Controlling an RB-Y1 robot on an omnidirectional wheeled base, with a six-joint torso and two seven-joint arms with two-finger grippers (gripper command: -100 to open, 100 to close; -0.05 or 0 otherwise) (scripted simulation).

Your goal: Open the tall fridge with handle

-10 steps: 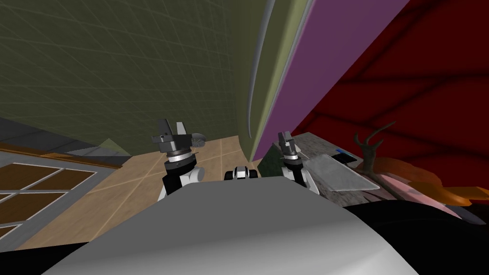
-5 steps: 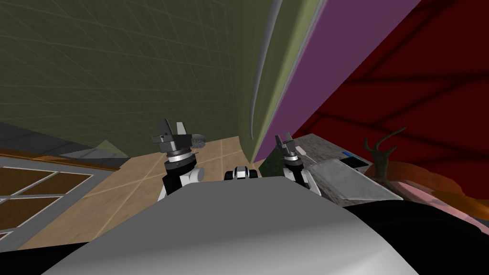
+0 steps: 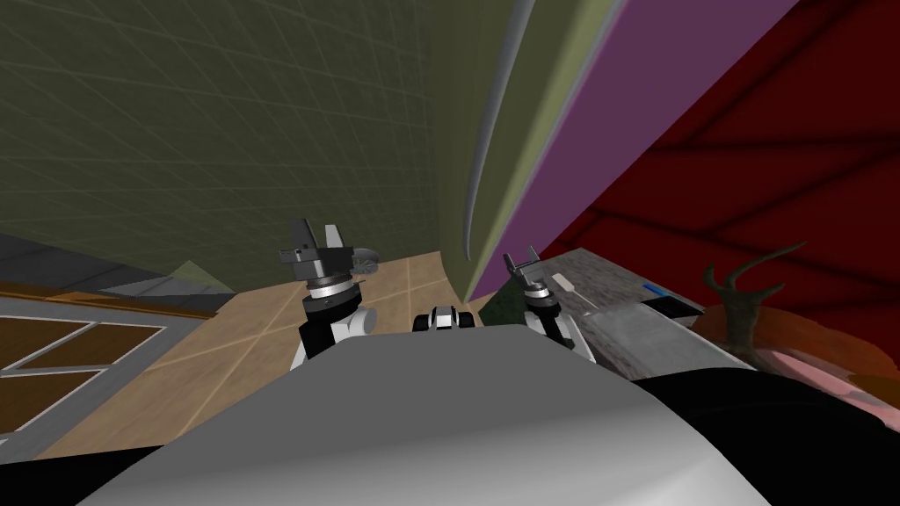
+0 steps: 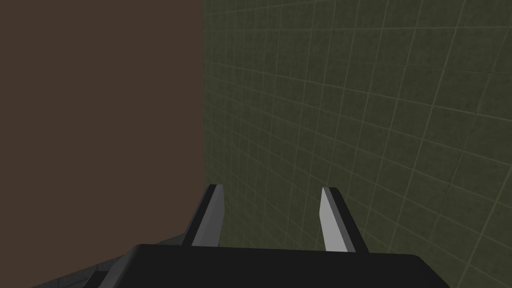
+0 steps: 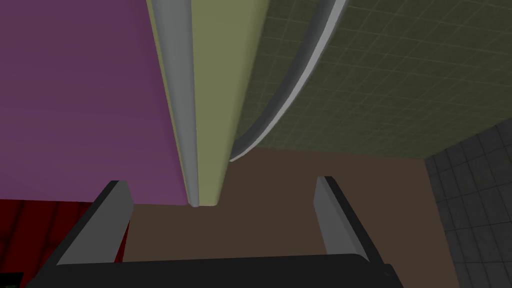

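1. Shifted over the last second: the whole robot has moved, sliding the whole scene across, and the right gripper [image 3: 520, 260] has itself rolled and leaned in toward the fridge [image 3: 606, 123]. Judged: this is lining-up for the handle; no pull has begun.
2. Wall [image 3: 220, 114], olive, tiled. It runs behind the fridge and across the robot's left.
3. Fridge, tall, with a purple flank and a plain olive front. It stands ahead and to the robot's right, against the tiled wall, with a speckled grey counter [image 3: 606, 272] next to its purple flank. No gap shows at the door edge, so it is judged closed.
4. Handle [image 5: 305, 70], a long grey bowed bar on the olive front. It lies beyond the right fingers and to one side of the door edge, untouched.
5. Right gripper: fingers spread wide, nothing between them, and the door's upper corner framed in the gap. It must likely shift sideways to straddle the handle.
6. Left gripper [image 3: 318, 235]: raised on the left, fingers parted and empty, facing the tiled wall.
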